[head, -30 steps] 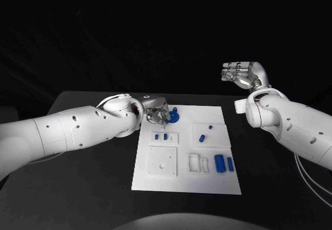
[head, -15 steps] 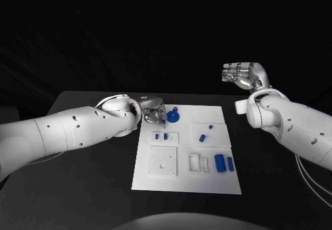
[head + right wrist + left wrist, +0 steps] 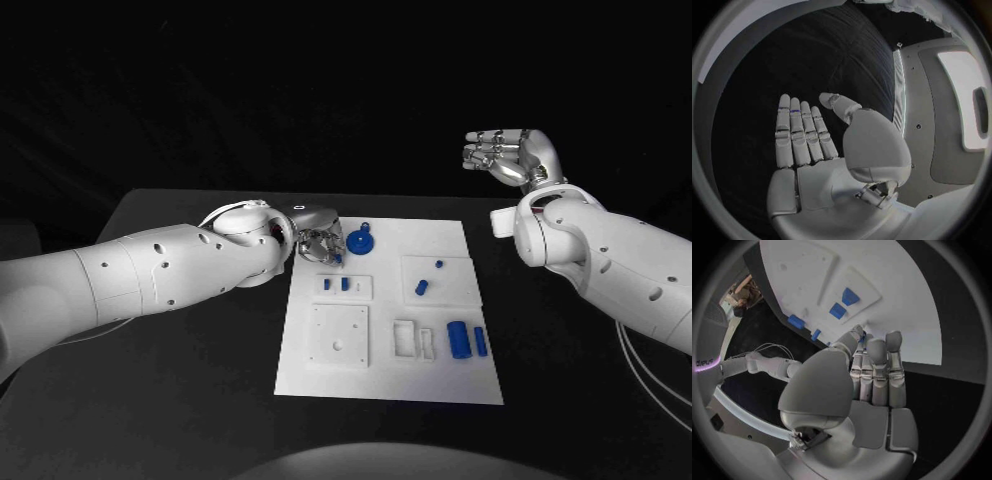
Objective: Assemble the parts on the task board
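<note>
- Sitting pretty much dead centre in the head view is the task board [image 3: 389, 340], a white plate on the black table [image 3: 173, 400].
- left hand [image 3: 320, 243] is at the board's upper left corner, just left of a round blue part [image 3: 361, 241] with a little tab on top. Can't tell from the head view if it's touching that part.
- the left wrist view shows that same left hand [image 3: 873, 380] with its fingers [image 3: 877, 365] straight and side by side, holding a small blue part at the tips, hanging over the board's edge near two small blue parts [image 3: 844, 303] in a raised white pocket.
- right hand [image 3: 505, 157] is way up in the upper right of the frame, well off the board, fingers curled in the head view. The right wrist view has the fingers [image 3: 798, 132] stretched out flat with the thumb apart, empty.
- more blue parts on the board: two tiny ones [image 3: 335, 285] left of centre, a peg [image 3: 421, 288] and a small piece right of them, and a bigger cylinder [image 3: 457, 340] with a slim piece [image 3: 479, 343] beside it at lower right.
</note>
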